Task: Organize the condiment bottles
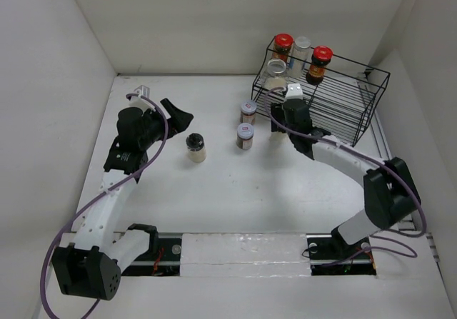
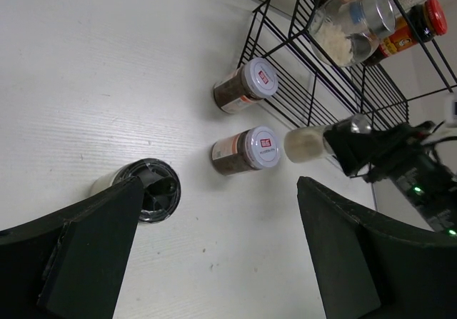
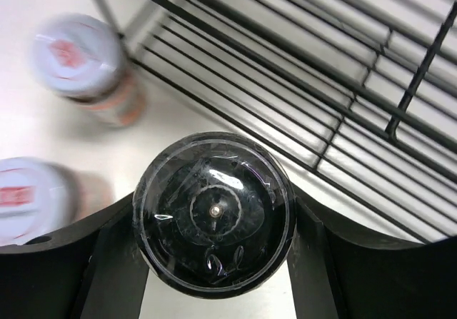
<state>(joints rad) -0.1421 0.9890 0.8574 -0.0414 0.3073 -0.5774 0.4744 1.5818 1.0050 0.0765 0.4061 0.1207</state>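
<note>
Right fingers (image 3: 214, 215): are pinching a black lid, one finger on each side of it.
Held jar (image 2: 305, 145): is hanging under the right fingers, with pale stuff inside. I cannot tell if it is touching the bench (image 1: 235, 205).
Left fingers (image 2: 218, 190): are spreading wide apart, with nothing between them.
Loose black-lidded jar (image 1: 196, 146): is standing on the bench near the left fingers, just past their tips, and nothing is touching it.
Near silver-lidded jar (image 1: 245, 135): is standing on the bench between the two sets of fingers, closer to the right fingers, with brown stuff inside.
Far silver-lidded jar (image 1: 248, 112): is standing just behind the near one, also with brown stuff inside.
Black wire rack (image 1: 335, 101): is sitting just beside and behind the right fingers.
First red-lidded jar (image 1: 283, 46): is standing on the rack, beyond the right fingers.
Second red-lidded jar (image 1: 321, 56): is standing on the rack too, a little apart from the first.
Pale-lidded jar (image 1: 303, 46): is standing between the two red-lidded ones.
White-powder jar (image 1: 275, 73): is sitting on the rack, closest of the rack jars to the right fingers. I cannot tell if it is upright.
</note>
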